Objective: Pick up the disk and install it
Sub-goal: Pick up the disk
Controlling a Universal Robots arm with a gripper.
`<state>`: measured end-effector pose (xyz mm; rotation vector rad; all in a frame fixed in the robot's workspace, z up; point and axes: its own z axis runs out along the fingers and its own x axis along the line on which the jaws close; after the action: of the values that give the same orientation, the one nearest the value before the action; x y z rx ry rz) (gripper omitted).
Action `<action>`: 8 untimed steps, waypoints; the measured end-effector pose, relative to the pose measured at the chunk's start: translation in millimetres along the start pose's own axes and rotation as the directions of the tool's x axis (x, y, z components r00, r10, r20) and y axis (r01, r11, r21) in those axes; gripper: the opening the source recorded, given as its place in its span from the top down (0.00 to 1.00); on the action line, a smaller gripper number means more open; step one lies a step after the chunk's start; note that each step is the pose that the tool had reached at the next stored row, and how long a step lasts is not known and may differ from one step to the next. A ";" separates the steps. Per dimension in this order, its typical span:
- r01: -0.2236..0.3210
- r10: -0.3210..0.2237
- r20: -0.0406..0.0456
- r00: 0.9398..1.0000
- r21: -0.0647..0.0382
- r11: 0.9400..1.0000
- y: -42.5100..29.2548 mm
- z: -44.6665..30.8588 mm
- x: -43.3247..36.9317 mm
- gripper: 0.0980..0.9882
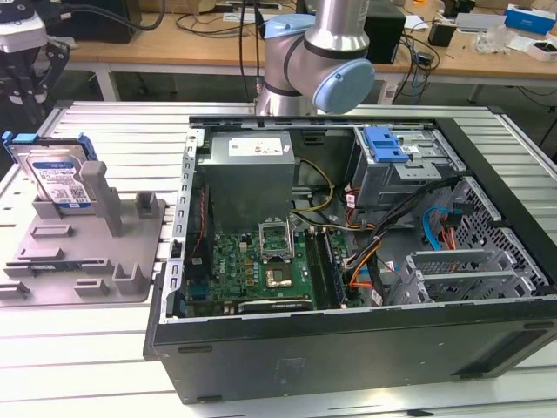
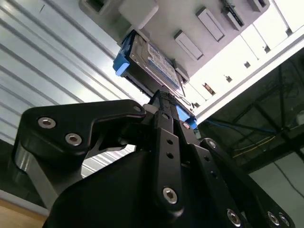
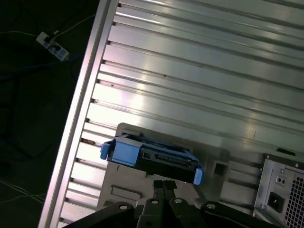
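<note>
The disk stands on edge in a slot of the grey fixture at the exterior view's left, its white-and-blue label facing out and a blue frame round its edges. My gripper hangs just above it, apart from it. In both wrist views the disk lies straight beyond the black fingertips. The gripper is shut, its tips together with nothing between them.
An open computer case lies to the exterior view's right of the fixture, with a motherboard, a grey power supply box and a drive cage with a blue latch plate. All rest on a ribbed aluminium table.
</note>
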<state>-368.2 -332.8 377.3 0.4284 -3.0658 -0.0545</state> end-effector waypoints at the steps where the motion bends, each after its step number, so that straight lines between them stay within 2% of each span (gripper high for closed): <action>1: 0.019 -0.019 -0.001 1.000 0.001 1.000 0.0 0.1 0.0 0.99; 3: 0.057 -0.057 -0.002 0.998 0.002 0.998 0.0 0.2 0.0 0.99; 4: 0.095 -0.095 -0.004 0.995 0.004 0.995 0.0 0.4 0.0 0.99; 7: 0.170 -0.170 -0.008 0.985 0.006 0.985 -0.1 0.8 -0.1 0.99; 8: 0.206 -0.206 -0.009 0.978 0.007 0.978 -0.1 1.0 -0.1 0.99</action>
<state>-368.2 -332.8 376.3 0.7440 -3.0016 -0.0468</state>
